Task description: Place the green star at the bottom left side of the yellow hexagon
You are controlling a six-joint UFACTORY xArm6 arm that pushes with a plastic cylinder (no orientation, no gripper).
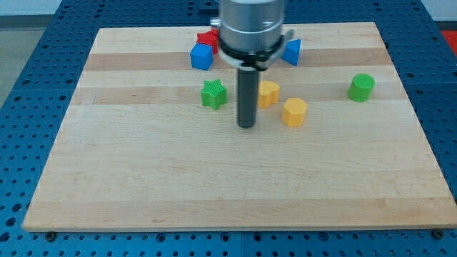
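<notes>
While my tip (246,126) rests bare between green star (213,94) and yellow hexagon (294,112), touching neither, the star sits upper-left, unplaced.

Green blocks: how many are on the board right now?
2: the green star just left of my tip, and a green cylinder near the view's right edge. The arm could hide more.

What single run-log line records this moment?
tip between green star and yellow hexagon | touching neither | star upper-left of hexagon
</notes>
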